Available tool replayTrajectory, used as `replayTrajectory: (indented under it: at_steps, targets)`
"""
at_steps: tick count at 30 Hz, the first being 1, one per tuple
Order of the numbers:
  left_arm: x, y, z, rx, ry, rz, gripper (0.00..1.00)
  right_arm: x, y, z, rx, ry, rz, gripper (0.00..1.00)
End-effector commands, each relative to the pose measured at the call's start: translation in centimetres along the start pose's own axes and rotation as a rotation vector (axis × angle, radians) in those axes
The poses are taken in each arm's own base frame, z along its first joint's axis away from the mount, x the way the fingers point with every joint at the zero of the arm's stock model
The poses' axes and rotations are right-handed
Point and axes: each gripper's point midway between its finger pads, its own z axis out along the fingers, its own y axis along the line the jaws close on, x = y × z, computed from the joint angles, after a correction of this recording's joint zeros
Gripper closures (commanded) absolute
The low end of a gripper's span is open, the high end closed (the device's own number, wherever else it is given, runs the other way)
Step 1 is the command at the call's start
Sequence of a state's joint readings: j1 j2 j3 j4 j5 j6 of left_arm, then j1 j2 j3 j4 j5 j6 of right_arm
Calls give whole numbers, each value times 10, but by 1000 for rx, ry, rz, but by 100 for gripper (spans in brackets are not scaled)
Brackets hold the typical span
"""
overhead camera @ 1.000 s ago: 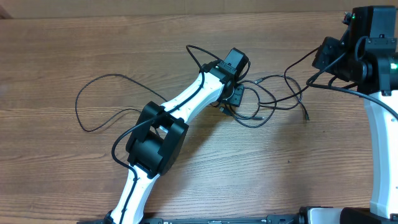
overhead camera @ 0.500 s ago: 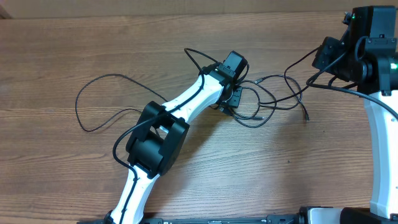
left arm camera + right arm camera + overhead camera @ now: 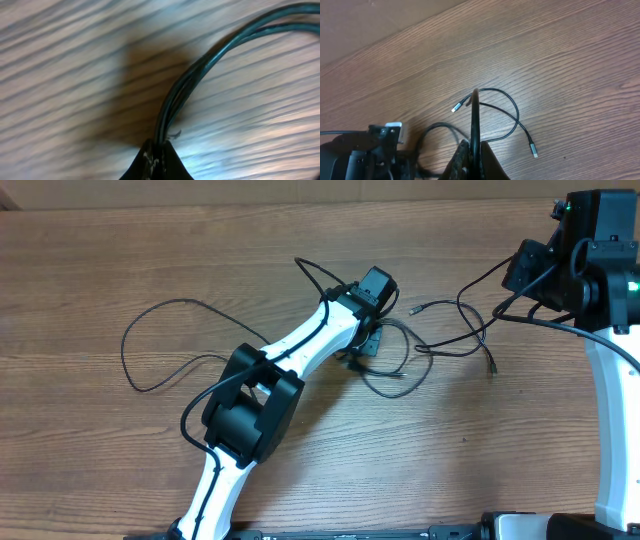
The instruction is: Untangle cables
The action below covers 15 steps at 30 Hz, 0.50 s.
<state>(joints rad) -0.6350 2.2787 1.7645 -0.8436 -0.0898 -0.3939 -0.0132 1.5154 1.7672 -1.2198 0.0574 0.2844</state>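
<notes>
Left gripper [image 3: 157, 148] and right gripper [image 3: 474, 146] each clamp cables [image 3: 200, 62] tight.

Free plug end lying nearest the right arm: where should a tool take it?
Grip the cord just behind the plug, coming straight down and closing across it. That stretch lies flat and fairly straight on the table, clear of the tangle.

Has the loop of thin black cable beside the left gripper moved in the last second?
Yes. The thin black cable loop has drawn leftward, toward the left gripper and away from the unmoved plug end on the right.
</notes>
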Motion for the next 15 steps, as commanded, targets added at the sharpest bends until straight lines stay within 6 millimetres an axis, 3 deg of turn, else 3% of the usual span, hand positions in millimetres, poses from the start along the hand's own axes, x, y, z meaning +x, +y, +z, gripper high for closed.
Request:
replayTrajectory:
  at_steps: [1,5,10,15]
  targets:
    - [-18,53,-39,-172,-91,-61,96,-9,-5,-17,19,-56,10,96]
    - [-23,111,-83,-301,-129,-156,96,-10,-21,-18,109,-69,10,96]
    - [-21,181,-134,-337,-158,-308,96,-13,-49,-23,265,-101,20,96]
    - [-9,232,-164,-370,-158,-415,96,-20,-94,-37,472,-172,157,96]
